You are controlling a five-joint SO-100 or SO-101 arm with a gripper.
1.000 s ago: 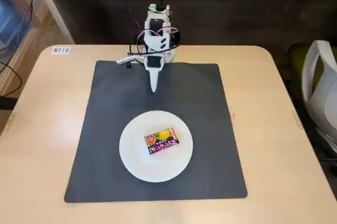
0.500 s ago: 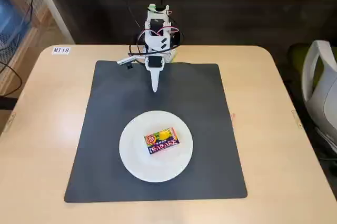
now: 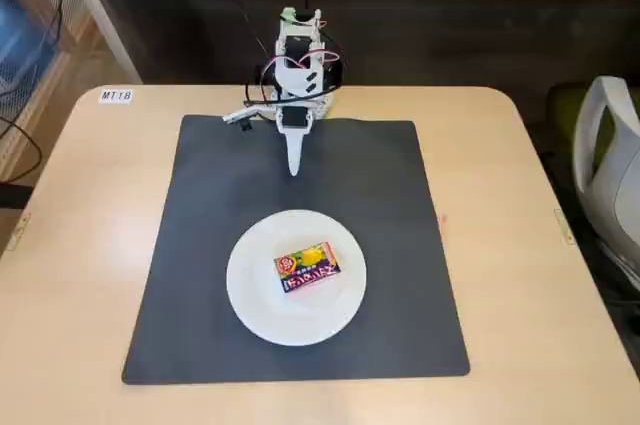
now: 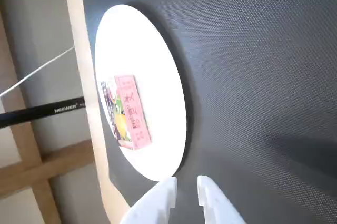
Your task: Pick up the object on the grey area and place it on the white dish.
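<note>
While the small red, yellow and purple box lies flat near the middle of the white dish, the arm stands folded at the mat's twelve-o'clock edge in the fixed view. The dish sits on the dark grey mat, toward its six-o'clock side, and the mat covers less than half of the light wooden table.

From the fixed view the gripper points toward six o'clock, well apart from the dish, and its fingers look like a single white wedge; the gap between them is hard to make out there. In the wrist view the gripper enters from six o'clock, cut off by the lower edge, and its two white fingertips stand close together with only a narrow slit between them, gripping nothing.

That same view shows the dish foreshortened into an oval at about nine o'clock of the frame, with the box on it, its pink side toward the camera. The print on the box is too small to read in either view. A paper label at the table's ten-o'clock corner is blurred. A white chair is cut off at three o'clock.
</note>
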